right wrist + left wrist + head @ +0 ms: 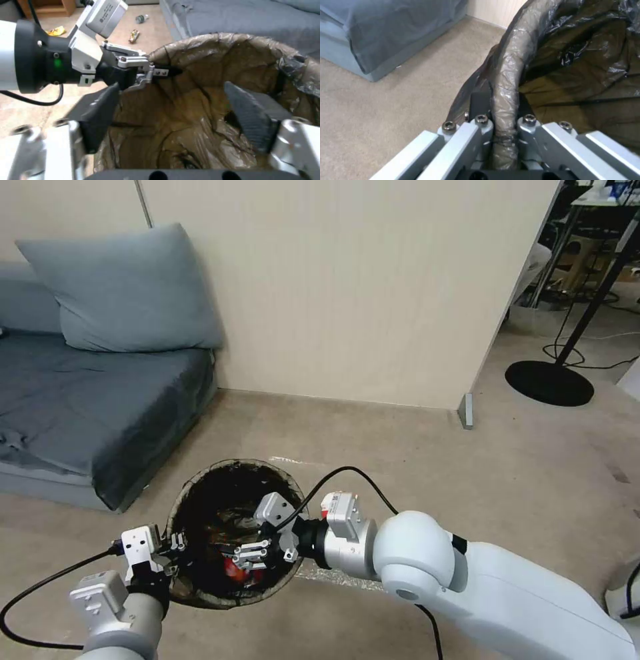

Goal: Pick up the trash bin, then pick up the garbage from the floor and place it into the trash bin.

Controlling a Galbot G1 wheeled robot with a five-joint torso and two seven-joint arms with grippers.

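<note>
The left gripper [175,553] pinches the rim of the round, dark-bag-lined trash bin [200,493]; the right gripper [173,117] hangs spread wide and empty over its mouth.

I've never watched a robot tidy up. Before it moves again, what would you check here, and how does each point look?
1. Left gripper clamped on the trash bin rim: ok.
2. Right gripper jaws open over the bin: ok.
3. Nothing held between the right jaws: ok.
4. Red garbage inside the bin: ok.
5. Floor free of litter: not ok, wrappers lie by the sofa.
</note>
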